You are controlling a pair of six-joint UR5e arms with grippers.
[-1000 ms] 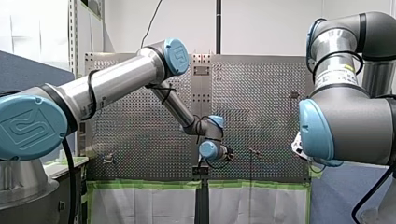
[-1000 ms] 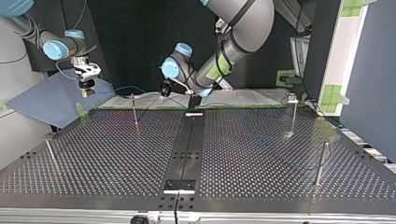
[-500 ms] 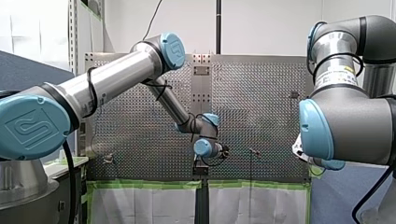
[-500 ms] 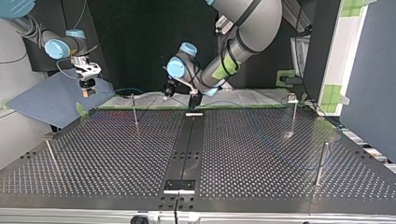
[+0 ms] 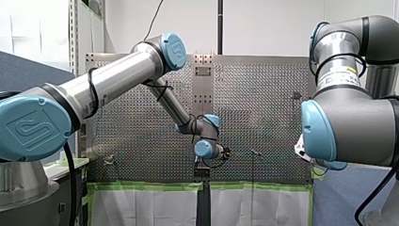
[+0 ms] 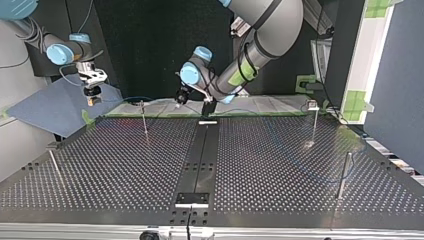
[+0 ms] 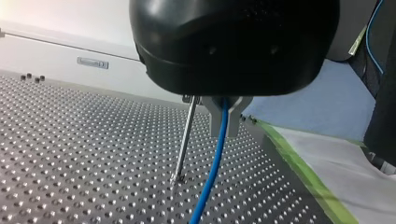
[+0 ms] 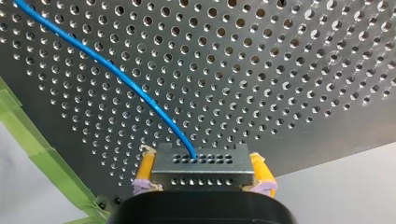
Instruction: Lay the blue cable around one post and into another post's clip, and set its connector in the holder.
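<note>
The cable (image 7: 212, 170) is thin, smooth and bright blue. In the left wrist view it comes straight down out of my left gripper (image 7: 224, 122). The two grey fingers (image 7: 235, 116) are pressed together on it, pinching the cable. It hangs in a soft curve toward the table (image 7: 70, 154). A thin metal post (image 7: 184, 137) stands just beside the cable and is not touching it.

The other end of the cable goes into a small metal connector (image 8: 201, 163) with rows of little holes. My right gripper (image 8: 201, 171) squeezes the connector between its yellow pads (image 8: 145, 170), one on each side. From there the cable swings away in a long bend above the table.

In the top view, my right gripper is past the far left corner of the table, over a blue mat (image 6: 55, 107). My left gripper is up above the far edge, near the middle.

The table is dark grey metal, full of small round holes in neat rows. A flat black strip (image 6: 200, 155) runs down its middle. More thin posts (image 6: 343, 175) stand well apart on it, and one of them (image 6: 314, 120) has a small clip on top. Green tape (image 7: 299, 175) runs along the far edge, with white sheet next to it. The wall (image 5: 263, 23) behind the table is white.
</note>
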